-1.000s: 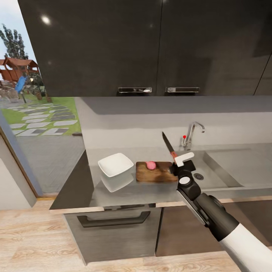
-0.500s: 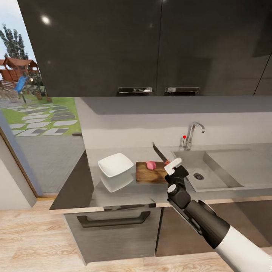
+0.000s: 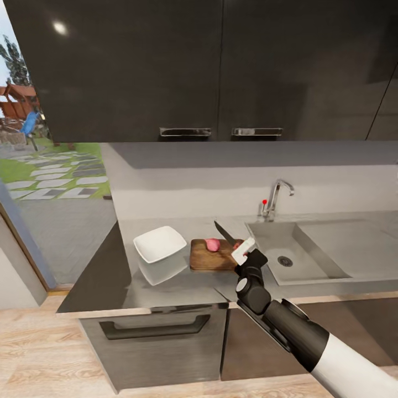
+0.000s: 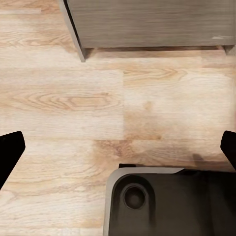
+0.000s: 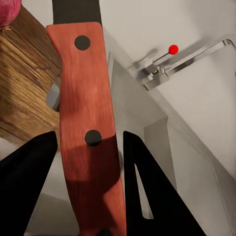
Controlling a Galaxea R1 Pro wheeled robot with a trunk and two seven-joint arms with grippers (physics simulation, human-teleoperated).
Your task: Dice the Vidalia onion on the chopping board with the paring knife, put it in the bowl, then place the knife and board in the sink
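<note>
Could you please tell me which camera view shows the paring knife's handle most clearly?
The right wrist view: the paring knife handle's red wood and dark rivets sit large between the right gripper jaws. The head view shows mostly the dark blade over the chopping board. The left wrist view faces floor.

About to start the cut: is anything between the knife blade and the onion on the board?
Nothing visible. The right end effector holds the paring knife, its blade angled over the chopping board toward the Vidalia onion, with only bare board between.

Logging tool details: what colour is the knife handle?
Reddish-brown with black rivets on the small dark-bladed paring knife, clearest in the right wrist view.
</note>
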